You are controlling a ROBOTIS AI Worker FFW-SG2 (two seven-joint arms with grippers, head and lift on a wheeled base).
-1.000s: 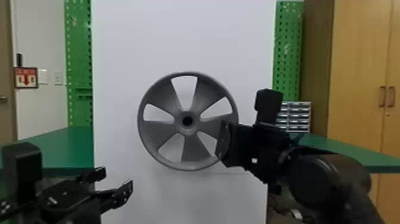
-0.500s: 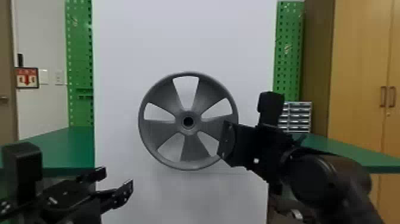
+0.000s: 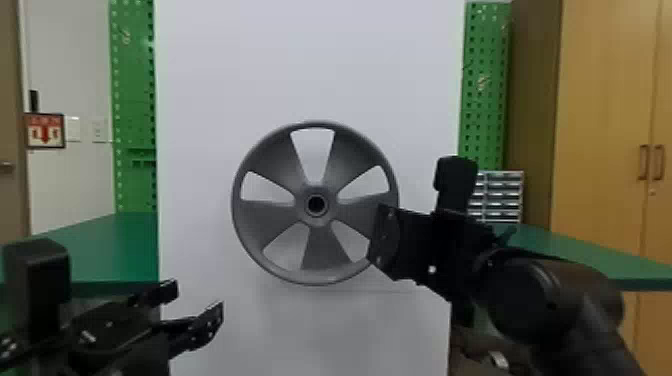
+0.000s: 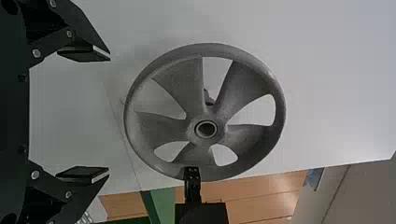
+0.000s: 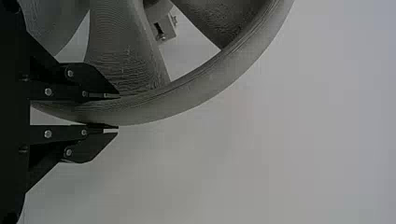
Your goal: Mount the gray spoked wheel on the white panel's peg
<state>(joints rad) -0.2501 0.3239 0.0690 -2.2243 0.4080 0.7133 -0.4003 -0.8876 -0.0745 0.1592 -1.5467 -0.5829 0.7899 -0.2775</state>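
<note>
As 2 black robot arms face a flat, upright white panel (image 3: 310, 60), the black, 2-fingered right gripper (image 3: 381, 236) clamps the rim of a round, matte gray wheel (image 3: 325, 250) with 5 broad spokes at 4 o'clock in the head view. The wheel stands upright before the panel, hub (image 3: 316, 204) facing the camera. Off toward 8 o'clock, apart from the rim, the black left gripper (image 3: 196, 299) holds its 2 fingers spread. A small, pale block (image 5: 166, 28) sits behind the spokes.
</note>
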